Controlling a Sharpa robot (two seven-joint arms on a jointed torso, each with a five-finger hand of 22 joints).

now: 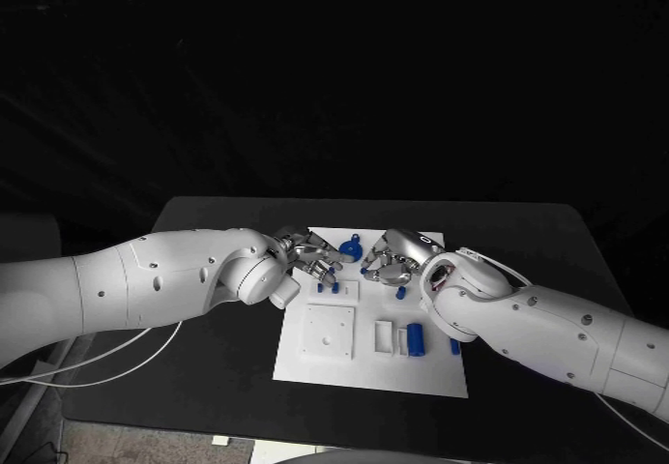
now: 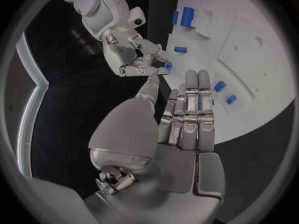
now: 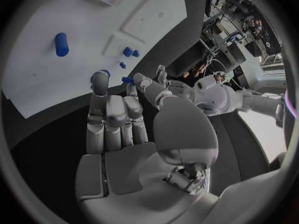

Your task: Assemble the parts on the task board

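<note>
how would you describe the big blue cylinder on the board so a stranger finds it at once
Find the white task board mid-table. Near its right edge, just in front of the right robot hand, lies the blue cylinder. It is the longest, thickest blue part there.

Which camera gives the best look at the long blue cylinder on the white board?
The head view: the blue cylinder lies unobstructed on the task board. In the right wrist view it is cut off at the top edge; in the left wrist view it sits near the rim.
</note>
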